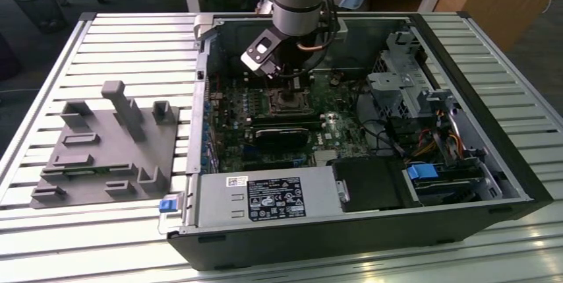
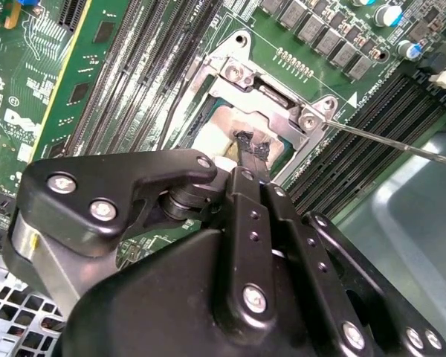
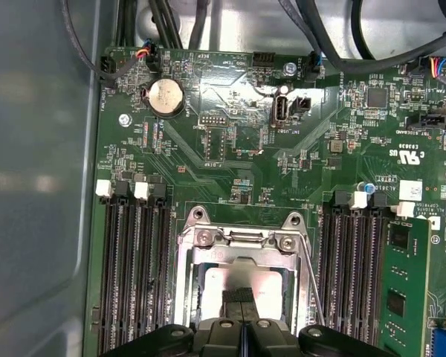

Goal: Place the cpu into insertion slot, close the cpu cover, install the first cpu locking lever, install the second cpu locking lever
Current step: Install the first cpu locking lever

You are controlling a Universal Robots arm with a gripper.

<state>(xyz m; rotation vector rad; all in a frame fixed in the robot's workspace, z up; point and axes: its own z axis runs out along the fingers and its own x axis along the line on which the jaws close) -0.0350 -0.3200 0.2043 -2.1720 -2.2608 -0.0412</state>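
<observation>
Toward the far wall of the open case (image 1: pixel 370 237), exterior view: gripper (image 1: pixel 295 85) hangs just over the insertion slot (image 1: pixel 283 103). Second wrist view: fingertips (image 2: pixel 259 151) pinched together, empty, touching the cpu (image 2: pixel 221 128). First wrist view: cpu cover (image 3: pixel 195 262) frames the seated cpu (image 3: pixel 219 281).

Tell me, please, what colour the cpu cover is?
Silvery bare metal; the cpu cover shows best in the first wrist view.

cpu (image 3: pixel 212 286) within cpu cover (image 3: pixel 241 239), between memory slots (image 3: pixel 134 275)
</observation>
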